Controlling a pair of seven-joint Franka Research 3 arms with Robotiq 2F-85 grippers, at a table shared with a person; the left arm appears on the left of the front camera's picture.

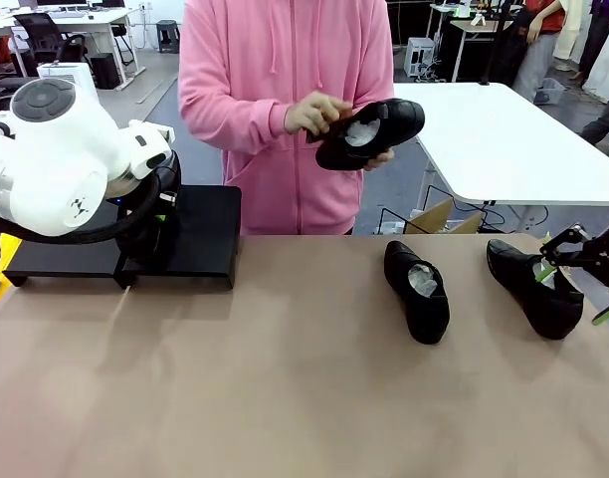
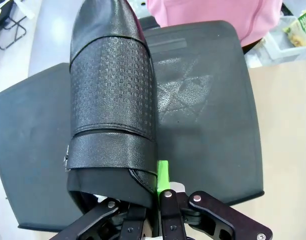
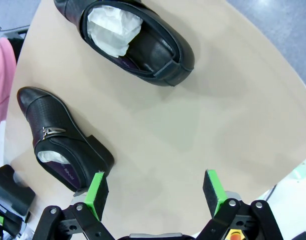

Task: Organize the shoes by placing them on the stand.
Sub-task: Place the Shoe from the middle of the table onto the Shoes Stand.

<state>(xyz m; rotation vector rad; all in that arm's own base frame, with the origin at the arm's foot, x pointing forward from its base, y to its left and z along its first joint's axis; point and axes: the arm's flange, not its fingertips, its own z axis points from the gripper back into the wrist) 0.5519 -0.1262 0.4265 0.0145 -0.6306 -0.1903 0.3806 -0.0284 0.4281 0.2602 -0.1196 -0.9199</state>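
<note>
Now the left hand (image 2: 143,192) is clamped on the heel end of one shoe (image 2: 110,100), toe pointing away, over the stand (image 2: 208,115). The right hand (image 3: 155,192) gapes wide above the surface (image 3: 218,100), with a buckled shoe (image 3: 63,145) just beside one finger and another shoe (image 3: 138,37) farther off.

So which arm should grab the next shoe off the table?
Right, I'd say. The right tool is open beside a shoe on the table; the left tool is shut on another shoe over the stand.
</note>
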